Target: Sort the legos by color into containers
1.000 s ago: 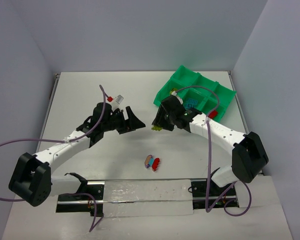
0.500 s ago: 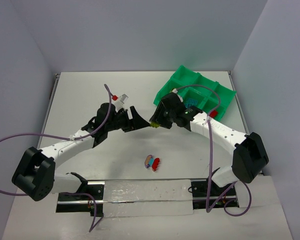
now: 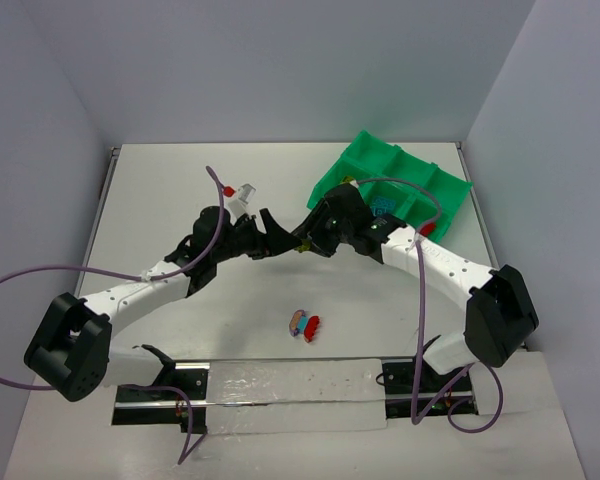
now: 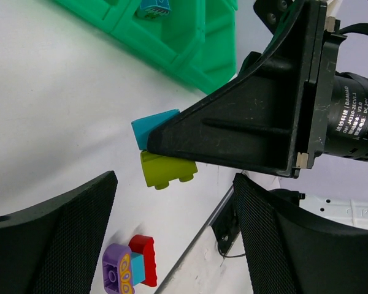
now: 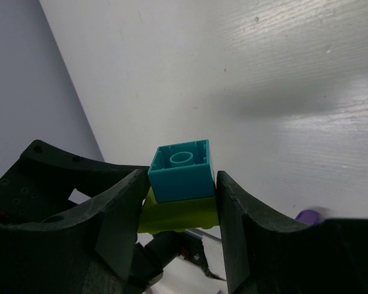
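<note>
The right jaws pinch a cyan brick (image 5: 183,171) stuck on a yellow brick (image 5: 178,215), with a finger (image 5: 119,211) pressed to each side. They hold the pair above the tabletop (image 3: 180,190), just left of the green tray (image 3: 395,170). The left jaws stand wide apart with nothing between them. Their pads (image 4: 55,233) face the held pair from close by without touching it. In the left wrist view the yellow brick pokes out under the right finger.

One tray compartment holds a loose cyan brick (image 4: 153,7). A red brick (image 3: 427,229) shows at the tray's near side, though I cannot tell which compartment it is in. A cluster (image 3: 303,323) of purple, cyan and red bricks lies on the tabletop, well apart from the tray.
</note>
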Available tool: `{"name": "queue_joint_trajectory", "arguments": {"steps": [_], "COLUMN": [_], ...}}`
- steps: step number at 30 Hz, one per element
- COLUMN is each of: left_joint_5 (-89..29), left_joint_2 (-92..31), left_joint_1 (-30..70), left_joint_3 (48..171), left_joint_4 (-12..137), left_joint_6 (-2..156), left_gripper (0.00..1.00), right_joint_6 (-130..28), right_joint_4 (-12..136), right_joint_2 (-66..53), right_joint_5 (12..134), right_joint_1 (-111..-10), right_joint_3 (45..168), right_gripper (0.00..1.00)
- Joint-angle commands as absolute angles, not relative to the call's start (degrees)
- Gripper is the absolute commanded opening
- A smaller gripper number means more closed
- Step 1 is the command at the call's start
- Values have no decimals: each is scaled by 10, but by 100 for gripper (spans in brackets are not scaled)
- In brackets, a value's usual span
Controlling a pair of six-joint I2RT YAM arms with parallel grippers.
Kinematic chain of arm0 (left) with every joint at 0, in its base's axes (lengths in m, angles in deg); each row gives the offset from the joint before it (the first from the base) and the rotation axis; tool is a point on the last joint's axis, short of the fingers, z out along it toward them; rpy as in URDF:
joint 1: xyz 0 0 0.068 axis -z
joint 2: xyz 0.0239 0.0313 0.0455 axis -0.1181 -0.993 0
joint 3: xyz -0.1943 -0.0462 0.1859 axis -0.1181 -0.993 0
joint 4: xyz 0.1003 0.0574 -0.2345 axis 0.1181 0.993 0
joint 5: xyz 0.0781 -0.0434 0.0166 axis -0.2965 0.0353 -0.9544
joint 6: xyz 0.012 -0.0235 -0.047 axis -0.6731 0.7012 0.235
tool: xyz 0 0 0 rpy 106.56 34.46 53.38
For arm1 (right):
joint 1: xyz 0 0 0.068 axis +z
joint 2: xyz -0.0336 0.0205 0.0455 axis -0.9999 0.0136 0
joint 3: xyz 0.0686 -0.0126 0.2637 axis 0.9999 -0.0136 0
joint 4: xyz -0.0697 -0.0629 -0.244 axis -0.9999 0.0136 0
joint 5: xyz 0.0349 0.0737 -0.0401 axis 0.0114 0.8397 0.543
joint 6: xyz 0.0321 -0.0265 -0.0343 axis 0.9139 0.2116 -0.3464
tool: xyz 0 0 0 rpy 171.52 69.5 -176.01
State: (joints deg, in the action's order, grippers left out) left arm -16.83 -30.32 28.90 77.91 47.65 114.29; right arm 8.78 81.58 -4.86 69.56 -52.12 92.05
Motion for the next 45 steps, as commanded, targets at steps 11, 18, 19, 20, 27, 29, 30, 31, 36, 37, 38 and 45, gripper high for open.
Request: {"name": "queue_joint_trajectory", "arguments": {"steps": [11, 18, 19, 20, 27, 29, 30, 31, 36, 37, 38, 45], "left_joint_5": [-202, -212, -213, -214, -221, -224, -225, -226, -231, -230, -228, -224], "left_joint_2": [-321, -332, -333, -334, -331, -330, -329, -329, -325, -326, -329, -339], "left_joint_1": [296, 303, 305, 306, 309, 309, 309, 309, 309, 309, 309, 308], "left_joint_3": [791, 809, 809, 809, 809, 809, 809, 809, 805, 807, 810, 820], "left_joint_4": [455, 456, 456, 456, 459, 464, 467, 468, 471, 473, 475, 485], "left_joint_6": [1137, 1138, 1139, 1139, 1140, 1138, 1138, 1138, 1139, 1138, 1135, 1135], "left_gripper": [76, 69, 67, 66, 45, 44, 43, 43, 60, 67, 71, 78], "right_joint_6": [138, 137, 137, 137, 139, 139, 139, 139, 138, 138, 138, 139], "right_joint_4": [734, 733, 733, 733, 725, 724, 724, 724, 725, 725, 724, 716], "right_joint_2": [-62, -60, -60, -60, -51, -48, -47, -47, -46, -46, -44, -42], "right_joint_5": [754, 758, 758, 758, 768, 769, 769, 768, 764, 765, 766, 771], "right_joint_1": [-531, -531, -531, -530, -531, -531, -531, -531, -531, -531, -531, -531], "right_joint_3": [889, 894, 895, 895, 896, 898, 899, 899, 901, 901, 902, 898], "right_gripper": [17, 17, 17, 17, 17, 16, 16, 16, 16, 16, 16, 16]}}
